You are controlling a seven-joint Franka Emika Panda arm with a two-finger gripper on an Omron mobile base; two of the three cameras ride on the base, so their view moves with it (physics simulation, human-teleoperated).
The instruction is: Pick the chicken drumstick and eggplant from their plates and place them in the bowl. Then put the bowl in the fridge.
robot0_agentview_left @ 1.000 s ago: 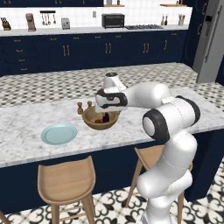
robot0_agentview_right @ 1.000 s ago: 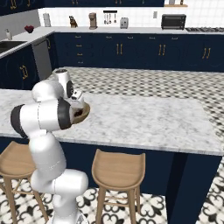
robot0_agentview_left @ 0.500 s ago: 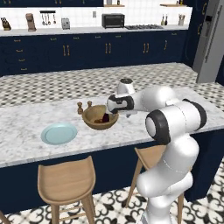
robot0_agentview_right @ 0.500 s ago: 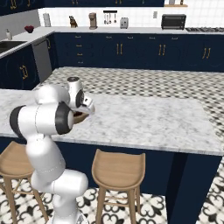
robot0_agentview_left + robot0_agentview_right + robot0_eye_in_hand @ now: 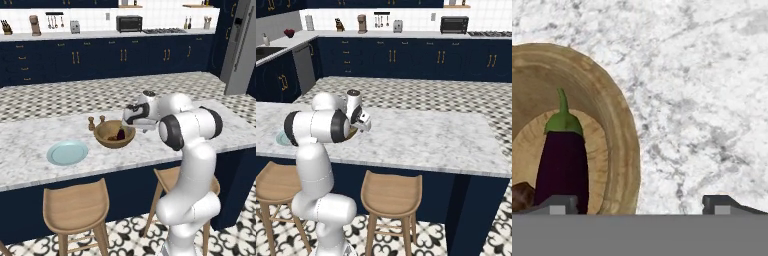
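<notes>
Bowl [image 5: 619, 145]: loaded; eggplant [image 5: 561, 160] and chicken drumstick [image 5: 522, 196] inside. Gripper [image 5: 639, 204]: shifted sideways off centre, jaws wide, empty, straddling rim. Next: grasp rim.

No legible text, label, brand, number or sign appears in any view. The fridge [image 5: 241, 47] at the upper right of the left base view carries a black panel with no readable marking. The toaster oven [image 5: 129, 23] at the top centre of that view and the small appliances along the top of the right base view bear no readable lettering. The bowl [image 5: 587, 130] at the left of the hand view and the marble surface [image 5: 702, 100] are unmarked.
</notes>
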